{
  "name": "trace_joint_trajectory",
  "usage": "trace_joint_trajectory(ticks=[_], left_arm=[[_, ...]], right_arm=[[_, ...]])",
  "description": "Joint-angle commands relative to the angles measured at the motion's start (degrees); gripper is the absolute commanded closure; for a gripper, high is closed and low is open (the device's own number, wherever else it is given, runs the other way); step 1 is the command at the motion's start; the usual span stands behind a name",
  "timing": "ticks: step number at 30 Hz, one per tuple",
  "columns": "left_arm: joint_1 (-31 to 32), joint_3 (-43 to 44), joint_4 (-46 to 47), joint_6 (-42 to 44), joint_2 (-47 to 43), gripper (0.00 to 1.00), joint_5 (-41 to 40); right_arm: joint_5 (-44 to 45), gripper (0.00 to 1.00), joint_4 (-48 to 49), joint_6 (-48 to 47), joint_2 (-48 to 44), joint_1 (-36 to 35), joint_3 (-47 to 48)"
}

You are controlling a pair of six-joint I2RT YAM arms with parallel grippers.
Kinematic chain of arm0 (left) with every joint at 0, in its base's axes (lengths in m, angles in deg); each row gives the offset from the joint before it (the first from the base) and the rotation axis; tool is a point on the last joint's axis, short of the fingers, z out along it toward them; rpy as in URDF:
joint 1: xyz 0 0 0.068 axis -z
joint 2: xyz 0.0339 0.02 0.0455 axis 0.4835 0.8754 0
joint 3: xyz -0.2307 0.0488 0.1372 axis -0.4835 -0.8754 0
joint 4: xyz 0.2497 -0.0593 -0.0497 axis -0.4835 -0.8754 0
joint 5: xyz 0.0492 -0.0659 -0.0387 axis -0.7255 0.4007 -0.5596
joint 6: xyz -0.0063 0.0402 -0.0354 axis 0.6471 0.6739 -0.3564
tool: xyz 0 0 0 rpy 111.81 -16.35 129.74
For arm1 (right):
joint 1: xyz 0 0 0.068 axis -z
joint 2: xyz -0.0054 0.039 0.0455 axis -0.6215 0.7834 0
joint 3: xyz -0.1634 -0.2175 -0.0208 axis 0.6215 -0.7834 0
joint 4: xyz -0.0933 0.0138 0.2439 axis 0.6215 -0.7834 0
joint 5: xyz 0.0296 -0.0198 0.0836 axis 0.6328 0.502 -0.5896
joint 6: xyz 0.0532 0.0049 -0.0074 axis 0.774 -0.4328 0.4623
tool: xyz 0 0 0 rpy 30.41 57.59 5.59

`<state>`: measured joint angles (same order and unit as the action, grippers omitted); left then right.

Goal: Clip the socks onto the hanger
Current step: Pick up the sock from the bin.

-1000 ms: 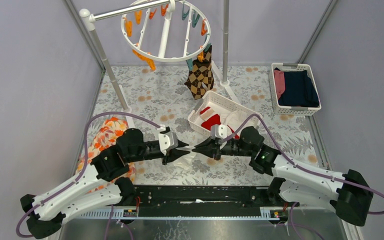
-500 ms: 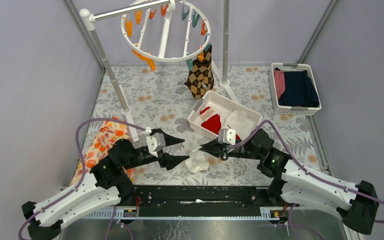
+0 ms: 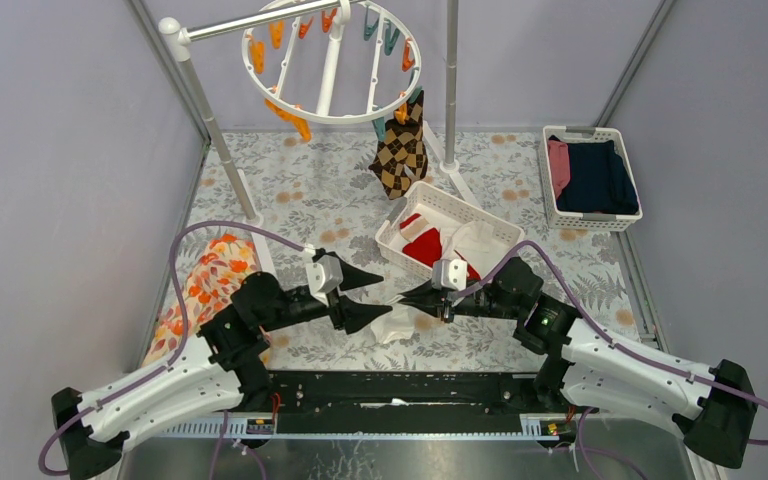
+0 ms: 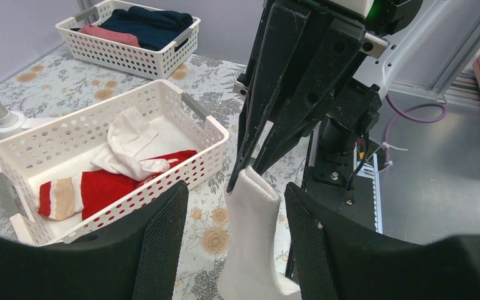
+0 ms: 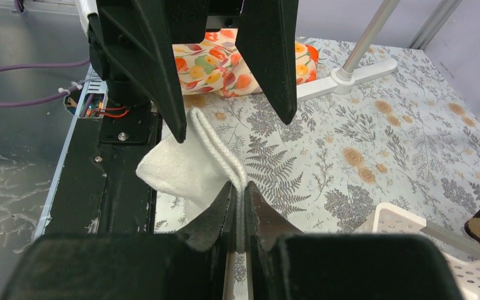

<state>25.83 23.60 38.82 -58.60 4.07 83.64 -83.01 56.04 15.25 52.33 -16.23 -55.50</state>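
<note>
Top: white sock (image 3: pixel 392 322) hangs by table's near edge, cuff pinched in right gripper (image 3: pixel 403 298), wide-open left gripper (image 3: pixel 384 297) nearest at its 9 o'clock; left wrist: sock runs 12-to-6 between spread fingers (image 4: pixel 162 250); right wrist: body trails toward 9 o'clock.

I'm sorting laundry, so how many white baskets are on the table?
2. The middle basket sits mid-table and holds red socks. The right basket is at the table's far right and holds folded clothes. None seems hidden.
</note>
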Motion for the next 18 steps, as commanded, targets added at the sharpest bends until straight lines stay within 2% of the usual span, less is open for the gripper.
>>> trace_joint_trajectory(ticks=[1, 6, 13, 18], left_arm=[[0.4, -1.5, 3.8, -1.6, -1.0, 0.38, 0.6], [0.4, -2.5, 4.8, -2.7, -0.6, 0.45, 2.0], [0.4, -2.6, 3.7, -2.7, 0.2, 0.45, 3.2], [0.4, -2.8, 5.4, -3.2, 0.2, 0.6, 3.5]], right_arm=[[1.0, 0.95, 0.4, -1.1, -1.0, -0.3, 2.9], [1.1, 0.96, 0.3, -1.0, -0.6, -0.2, 3.0], [1.3, 0.96, 0.2, -0.9, -0.8, -0.2, 3.3], [0.9, 0.96, 0.2, -0.8, -0.2, -0.2, 3.4]])
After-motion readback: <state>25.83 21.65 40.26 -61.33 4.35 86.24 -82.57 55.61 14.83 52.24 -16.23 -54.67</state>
